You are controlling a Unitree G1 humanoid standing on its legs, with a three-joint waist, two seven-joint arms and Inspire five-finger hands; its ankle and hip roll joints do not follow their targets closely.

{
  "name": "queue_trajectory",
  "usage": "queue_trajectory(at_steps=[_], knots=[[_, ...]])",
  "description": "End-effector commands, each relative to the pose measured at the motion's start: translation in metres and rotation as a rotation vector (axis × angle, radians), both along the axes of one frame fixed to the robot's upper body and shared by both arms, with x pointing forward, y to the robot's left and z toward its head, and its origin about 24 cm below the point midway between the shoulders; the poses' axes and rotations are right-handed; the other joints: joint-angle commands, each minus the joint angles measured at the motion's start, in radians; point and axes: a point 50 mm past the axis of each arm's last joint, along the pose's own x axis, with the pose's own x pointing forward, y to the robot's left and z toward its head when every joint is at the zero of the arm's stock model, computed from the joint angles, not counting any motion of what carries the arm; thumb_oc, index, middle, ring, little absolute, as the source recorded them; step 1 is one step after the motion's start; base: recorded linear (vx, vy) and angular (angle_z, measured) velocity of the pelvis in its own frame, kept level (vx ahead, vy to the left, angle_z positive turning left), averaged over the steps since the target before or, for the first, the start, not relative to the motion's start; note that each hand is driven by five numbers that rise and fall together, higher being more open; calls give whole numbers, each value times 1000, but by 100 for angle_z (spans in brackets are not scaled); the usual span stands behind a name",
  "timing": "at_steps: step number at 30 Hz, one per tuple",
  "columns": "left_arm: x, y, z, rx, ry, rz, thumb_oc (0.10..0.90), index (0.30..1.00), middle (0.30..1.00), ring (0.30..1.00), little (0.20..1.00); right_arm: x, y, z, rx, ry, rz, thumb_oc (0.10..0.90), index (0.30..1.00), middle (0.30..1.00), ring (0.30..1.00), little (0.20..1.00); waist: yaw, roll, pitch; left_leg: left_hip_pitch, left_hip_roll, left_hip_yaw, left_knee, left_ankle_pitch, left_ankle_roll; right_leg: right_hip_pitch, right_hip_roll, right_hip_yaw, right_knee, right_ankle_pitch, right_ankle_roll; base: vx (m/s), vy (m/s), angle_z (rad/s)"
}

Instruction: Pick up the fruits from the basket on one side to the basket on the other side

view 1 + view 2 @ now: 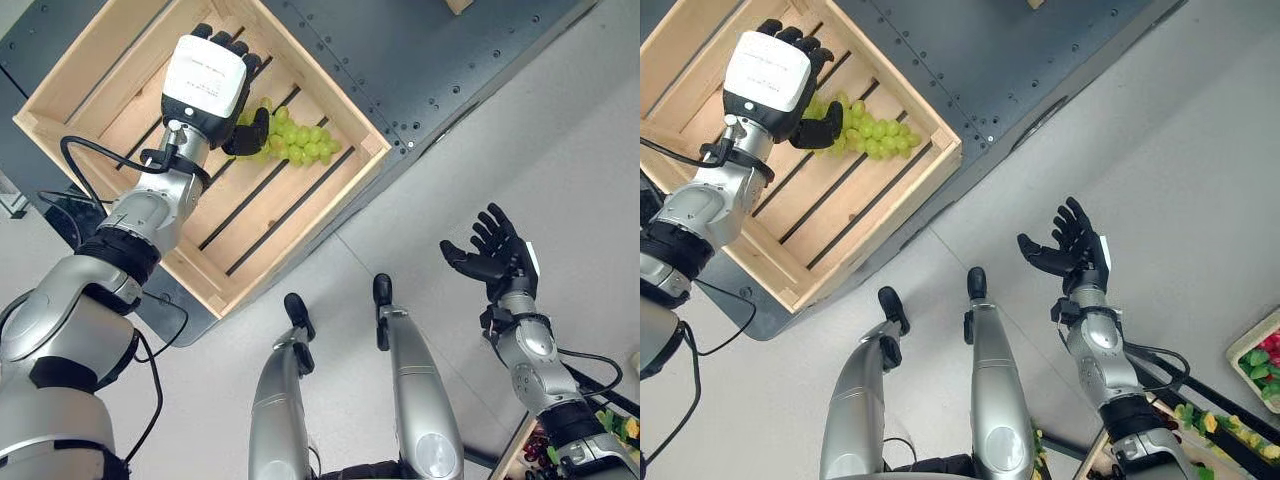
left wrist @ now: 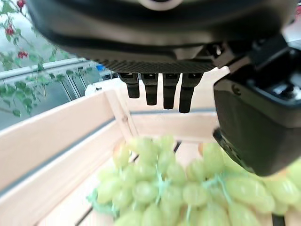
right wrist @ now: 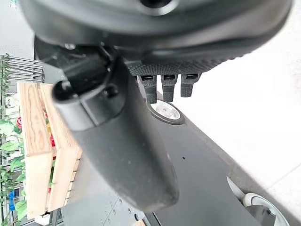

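Wooden crate (image 1: 330,190) holds green grapes (image 1: 298,141) under left robot hand (image 1: 222,75)

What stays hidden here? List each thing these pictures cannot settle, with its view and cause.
- Whether the left robot hand touches the green grapes: in both eye views its own bulk covers the near end of the bunch.
- The far part of the wooden crate: cut off by the top edge in the eye views.
- The fruit at the lower right: cut off by the edge, too small to name.
- The right robot hand hangs open, away from the crate.
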Motion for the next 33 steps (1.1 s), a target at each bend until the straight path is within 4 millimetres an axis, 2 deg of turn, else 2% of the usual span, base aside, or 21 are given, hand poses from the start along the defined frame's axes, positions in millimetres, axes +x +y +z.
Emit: queue_trajectory(at_steps=[1, 7, 14, 19, 20, 21, 23, 29, 33], knots=[[-17, 26, 69, -12, -208, 84, 800, 900, 900, 900, 900, -1, 9, 29, 44, -179, 5, 800, 900, 900, 900, 900, 6, -38, -13, 7, -17, 67, 11, -63, 27, 31, 27, -31, -25, 12, -4, 0, 0, 0], [-16, 24, 72, 14, -190, 70, 800, 900, 900, 900, 900, -2, 14, 26, 64, -180, 8, 800, 900, 900, 900, 900, 14, -50, -13, 2, -18, 69, 1, -66, 33, 25, 25, -41, -34, 22, 3, 4, -6, 5], [-16, 10, 75, 52, -154, -31, 800, 900, 900, 900, 900, -2, 17, 24, 82, -181, 0, 800, 900, 900, 900, 900, 22, -55, -13, -3, -19, 69, -9, -69, 41, 23, 23, -51, -48, 34, 9, 6, -15, 3], [-30, 9, 93, -46, -360, -144, 800, 900, 900, 900, 900, -8, 17, 16, 93, -169, -11, 800, 900, 900, 900, 900, 29, -51, -13, 3, -19, 68, -14, -74, 48, 22, 19, -52, -46, 37, 12, 17, -40, 0], [-37, 11, 98, -116, -465, -209, 800, 900, 900, 900, 900, -11, 17, 12, 102, -166, -15, 800, 900, 900, 900, 900, 33, -50, -13, 7, -21, 66, -15, -76, 51, 26, 18, -54, -46, 36, 13, 20, -80, 3], [-43, 12, 99, -163, -549, -277, 800, 900, 900, 900, 900, -14, 20, 9, 114, -163, -19, 800, 900, 900, 900, 900, 39, -51, -13, 10, -23, 61, -11, -81, 52, 31, 18, -57, -46, 33, 11, 19, -83, 5], [-44, 9, 96, -162, -567, -314, 800, 900, 900, 900, 900, -14, 21, 8, 119, -161, -21, 800, 900, 900, 900, 900, 44, -51, -13, 10, -27, 55, -9, -84, 52, 36, 17, -63, -47, 30, 9, 1, -52, 10], [-53, -16, 87, -109, -473, -450, 800, 900, 900, 900, 900, -14, 21, 9, 113, -145, -33, 800, 900, 900, 900, 900, 68, -24, -13, 33, -48, 38, -23, -82, 53, 51, 4, -74, -40, 19, 3, -3, -9, 4], [-59, -20, 89, -106, -461, -489, 800, 900, 900, 900, 900, -16, 16, 8, 104, -140, -36, 800, 900, 900, 900, 900, 74, -8, -13, 48, -56, 36, -27, -83, 57, 62, -3, -76, -39, 14, 1, -2, 0, 1]])
